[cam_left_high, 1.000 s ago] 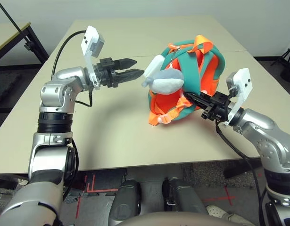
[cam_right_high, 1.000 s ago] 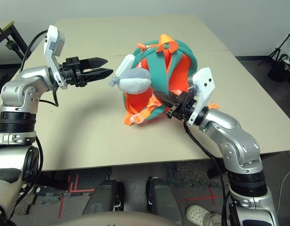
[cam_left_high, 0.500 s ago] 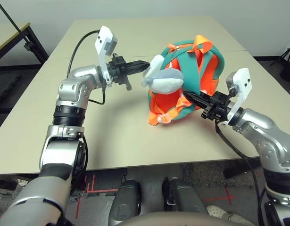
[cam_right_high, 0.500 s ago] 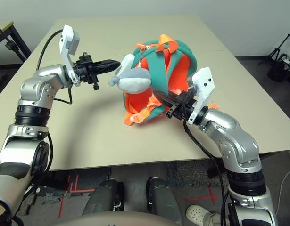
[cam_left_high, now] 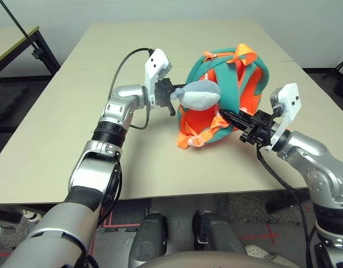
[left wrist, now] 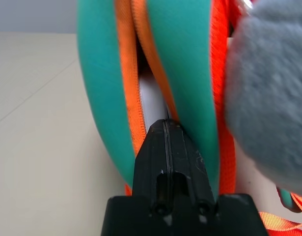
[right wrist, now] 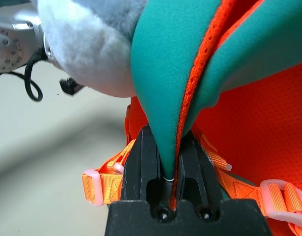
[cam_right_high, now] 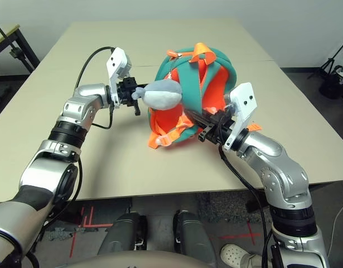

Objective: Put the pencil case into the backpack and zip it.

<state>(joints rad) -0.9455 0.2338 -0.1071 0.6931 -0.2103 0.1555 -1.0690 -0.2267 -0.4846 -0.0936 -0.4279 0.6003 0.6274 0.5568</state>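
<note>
Two grippers are on the backpack [cam_left_high: 227, 95] as I watch. My left gripper [left wrist: 166, 129] has its black fingers pressed flat together, tips pushed into the open zipper slot between two smooth teal-green panels edged with orange zipper tape. I cannot tell whether it pinches anything there. Just past the tips, inside the slot, I see a pale, smooth strip that looks like the edge of the pencil case [left wrist: 151, 102]; the rest is hidden within the bag. My right gripper [right wrist: 165, 140] is clamped narrowly on a teal-green strap [right wrist: 175, 73] backed with orange mesh, at the backpack's near right side. The grey plush toy head [cam_left_high: 198, 95], soft and rounded, hangs on the bag's left face and covers my left fingertips in the head views. Orange webbing [cam_left_high: 196, 137] with pale plastic buckles trails at the near bottom. The bag stands upright mid-table [cam_left_high: 76, 111], a plain beige top.
</note>
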